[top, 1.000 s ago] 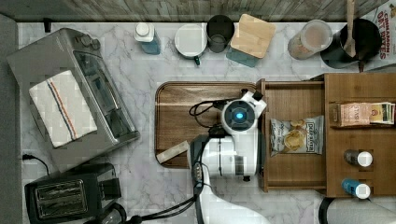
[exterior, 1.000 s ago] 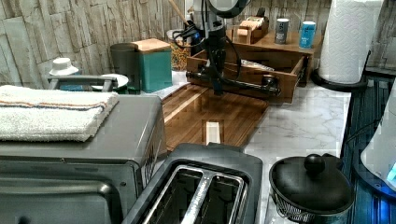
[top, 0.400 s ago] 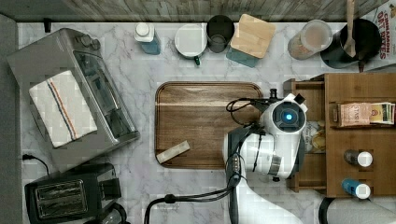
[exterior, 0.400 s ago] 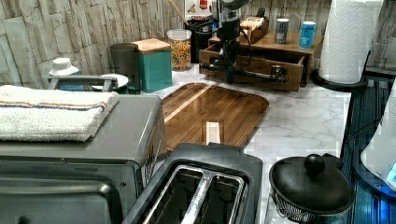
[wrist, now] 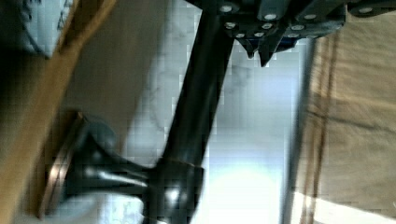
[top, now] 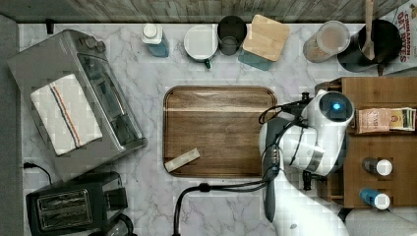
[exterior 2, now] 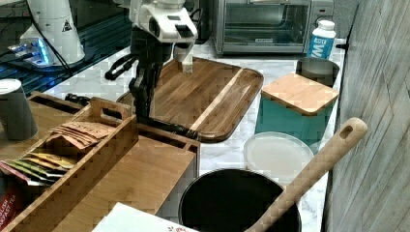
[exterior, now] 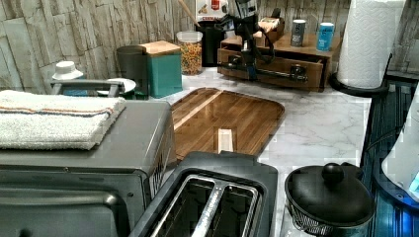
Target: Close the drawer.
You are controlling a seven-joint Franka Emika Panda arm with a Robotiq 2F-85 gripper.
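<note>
The drawer (top: 335, 189) juts only a short way out of the wooden cabinet (top: 378, 93) at the top view's right. Its brown front (exterior: 276, 63) carries a long black bar handle (exterior: 281, 74). My arm (top: 324, 132) hangs over the drawer's front and hides the inside. The gripper (exterior 2: 143, 113) points down onto the handle (exterior 2: 169, 127), nearer one end. In the wrist view the gripper (wrist: 260, 52) looks shut, its tips right beside the black bar (wrist: 196, 107), with nothing held.
A dark wooden tray (top: 219, 130) with a small wooden block (top: 182, 160) lies in front of the drawer. Bottles and packets stand on the cabinet top. A toaster oven (top: 74, 98), a toaster (top: 64, 209), a teal canister (top: 265, 39) and a paper towel roll (exterior: 370, 42) ring the counter.
The arm has moved toward the top view's right, and the drawer has slid with it into the cabinet. The chip bag inside is now covered.
</note>
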